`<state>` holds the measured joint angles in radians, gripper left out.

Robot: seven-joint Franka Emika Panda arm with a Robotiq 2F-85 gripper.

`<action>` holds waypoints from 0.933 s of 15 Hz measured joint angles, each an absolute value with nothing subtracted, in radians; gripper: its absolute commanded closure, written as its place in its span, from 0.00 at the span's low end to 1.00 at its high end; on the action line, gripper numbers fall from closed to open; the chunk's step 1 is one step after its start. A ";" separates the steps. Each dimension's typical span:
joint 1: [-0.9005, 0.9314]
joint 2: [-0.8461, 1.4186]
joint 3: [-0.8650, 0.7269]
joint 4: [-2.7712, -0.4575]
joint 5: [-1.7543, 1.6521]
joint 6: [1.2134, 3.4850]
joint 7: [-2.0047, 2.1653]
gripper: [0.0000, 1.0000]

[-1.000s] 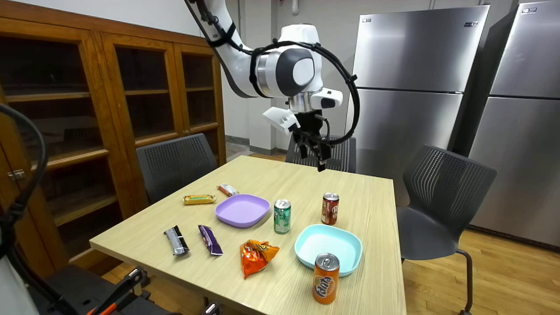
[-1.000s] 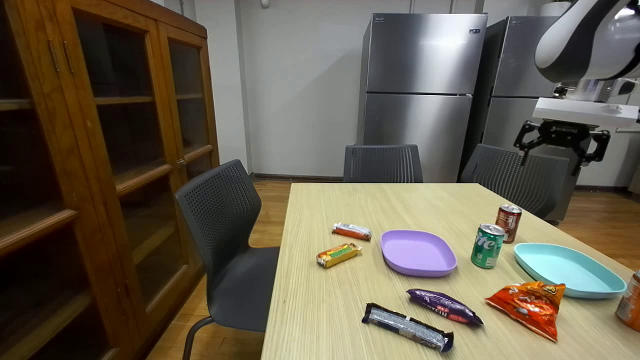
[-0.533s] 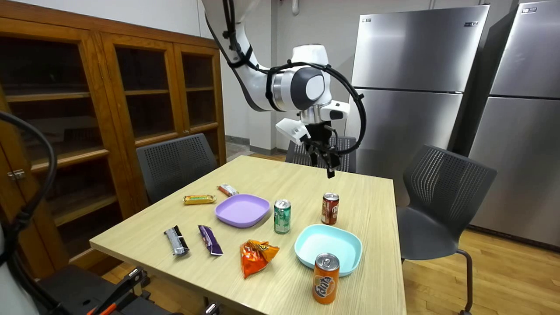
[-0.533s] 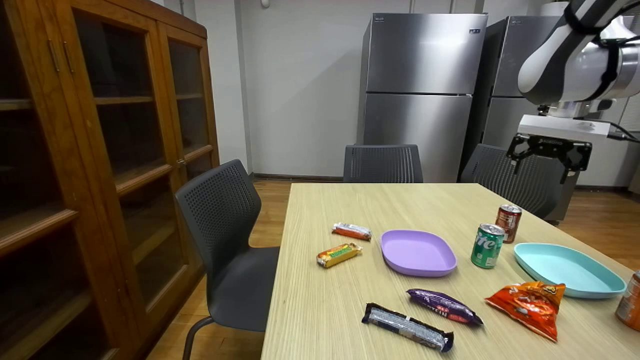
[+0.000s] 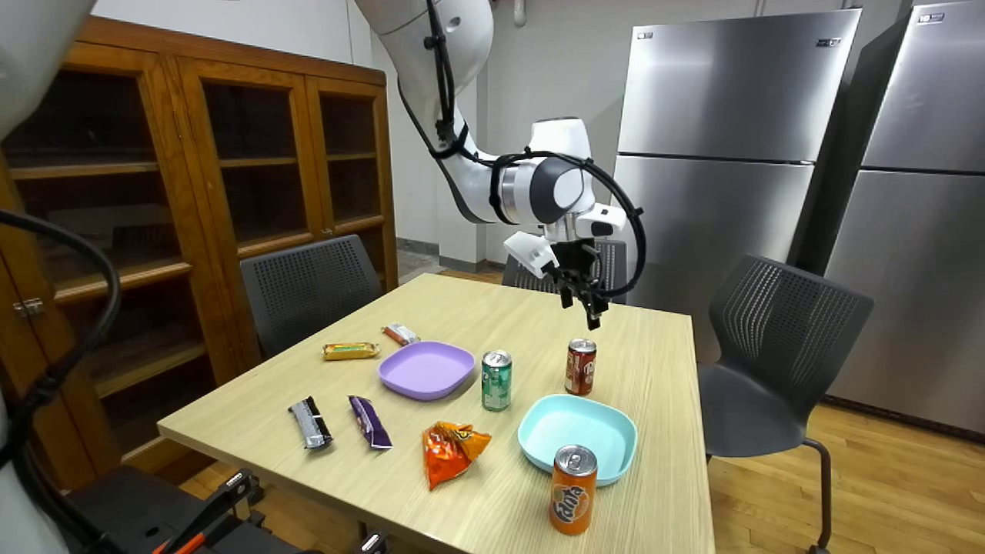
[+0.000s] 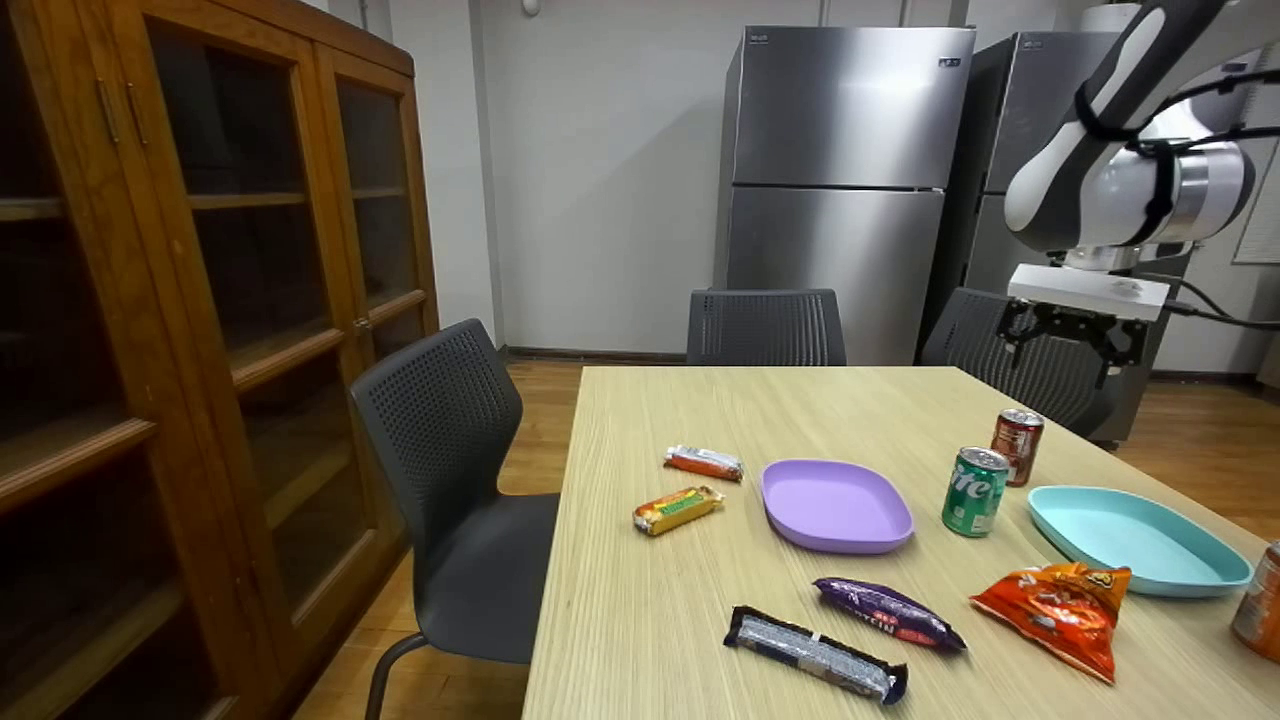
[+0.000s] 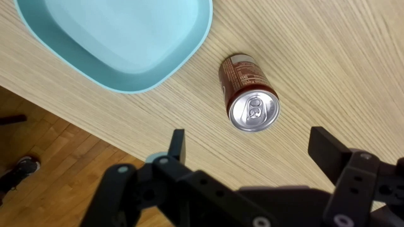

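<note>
A wooden cabinet (image 5: 171, 192) with glass doors lines the left side of the frame in both exterior views. A steel refrigerator (image 5: 731, 192) fills the upper right in an exterior view, with a second refrigerator (image 5: 916, 254) at the right edge. The pale wooden table (image 5: 658, 354) spreads across the lower middle, and my white arm (image 5: 531, 185) reaches in from the top centre. A dark grey chair (image 5: 312, 288) stands at the left of the table, another chair (image 5: 781, 362) at right centre.

My pincer (image 7: 247, 142) is spread wide, its two fingers (image 7: 326, 151) well apart in the lower part of the wrist view, with tabletop showing between them. In both exterior views I hang above the table.

The turquoise plate (image 7: 123, 31) cuts into the upper left of the wrist view. In an exterior view the purple plate (image 6: 838, 507) lies right of centre and an orange snack bag (image 6: 1065, 610) at the lower right. The orange can (image 5: 573, 492) stands at the bottom of an exterior view, close by the turquoise plate; whether they touch I cannot tell. The green can (image 6: 975, 492) stands between the plates. The dark red can (image 7: 247, 91), nearest me, stands upright right of and above centre in the wrist view, apart from my fingers and near the turquoise plate.

In an exterior view a black-and-silver bar (image 6: 815, 655) lies at the bottom, a purple bar (image 6: 890, 613) just above it, and a yellow bar (image 6: 678, 510) and a red-and-silver bar (image 6: 704, 463) near centre.
</note>
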<state>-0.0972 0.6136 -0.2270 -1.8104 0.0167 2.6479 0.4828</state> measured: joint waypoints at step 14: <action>-0.090 0.875 -0.258 -1.544 0.053 2.583 0.548 0.00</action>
<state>-0.0898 0.8745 -0.2579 -1.5445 0.0525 2.5834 0.5475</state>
